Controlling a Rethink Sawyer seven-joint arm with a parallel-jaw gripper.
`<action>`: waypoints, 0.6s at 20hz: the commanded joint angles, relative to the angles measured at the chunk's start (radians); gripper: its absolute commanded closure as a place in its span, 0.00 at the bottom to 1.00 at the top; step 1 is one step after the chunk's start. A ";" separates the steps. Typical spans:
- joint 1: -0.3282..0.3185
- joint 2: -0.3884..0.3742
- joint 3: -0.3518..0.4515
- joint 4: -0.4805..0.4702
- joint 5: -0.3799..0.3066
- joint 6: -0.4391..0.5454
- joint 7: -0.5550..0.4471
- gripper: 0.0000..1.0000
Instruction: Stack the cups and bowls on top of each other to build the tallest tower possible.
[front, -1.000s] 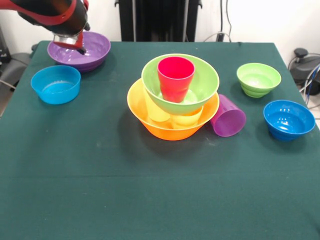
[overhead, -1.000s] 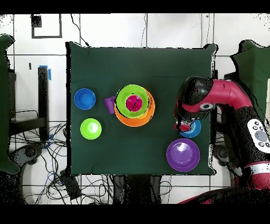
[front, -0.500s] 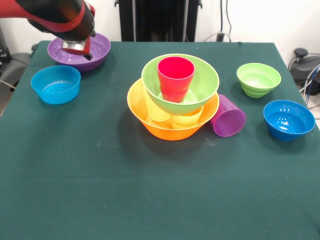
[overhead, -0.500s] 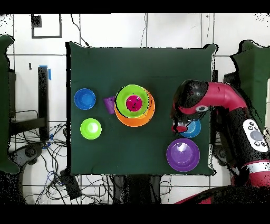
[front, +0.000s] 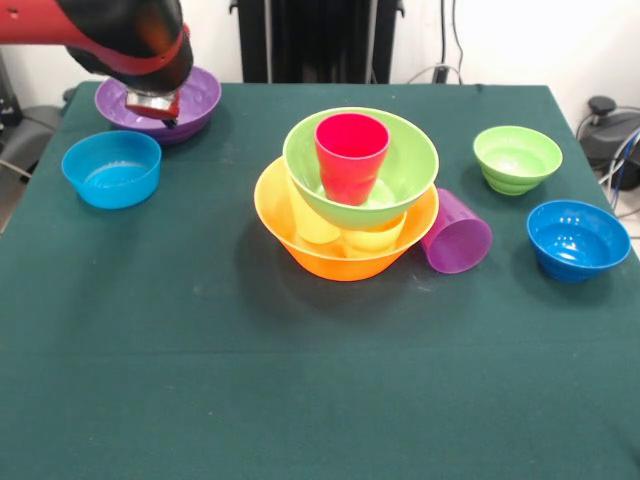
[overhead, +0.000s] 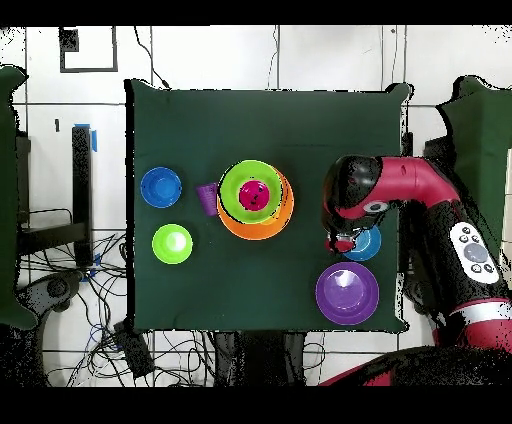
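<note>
The tower stands mid-table: a large orange bowl (front: 330, 258) (overhead: 284, 212) holds two yellow cups (front: 318, 226) under a large lime green bowl (front: 400, 165) (overhead: 236, 180), and a red-pink cup (front: 351, 156) (overhead: 255, 195) stands upright in the green bowl. A purple cup (front: 457, 232) (overhead: 207, 198) lies on its side against the orange bowl. My gripper (front: 153, 104) (overhead: 342, 241) hangs in front of the large purple bowl (front: 203, 95) (overhead: 347, 293), beside a small blue bowl (front: 112, 168) (overhead: 369, 245). It holds nothing that I can see.
A small lime green bowl (front: 516, 158) (overhead: 172, 243) and a second small blue bowl (front: 577, 238) (overhead: 160, 187) sit on the other side of the tower. The green table (front: 250, 380) ends close behind the purple bowl.
The gripper has come down a little in front of the purple bowl. No cup or bowl has moved.
</note>
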 joint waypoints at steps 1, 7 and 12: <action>0.089 0.061 -0.044 -0.021 -0.153 -0.036 -0.145 0.00; 0.096 0.049 -0.064 0.028 -0.190 -0.072 -0.101 0.00; 0.087 0.056 -0.077 0.072 -0.205 -0.129 -0.051 0.00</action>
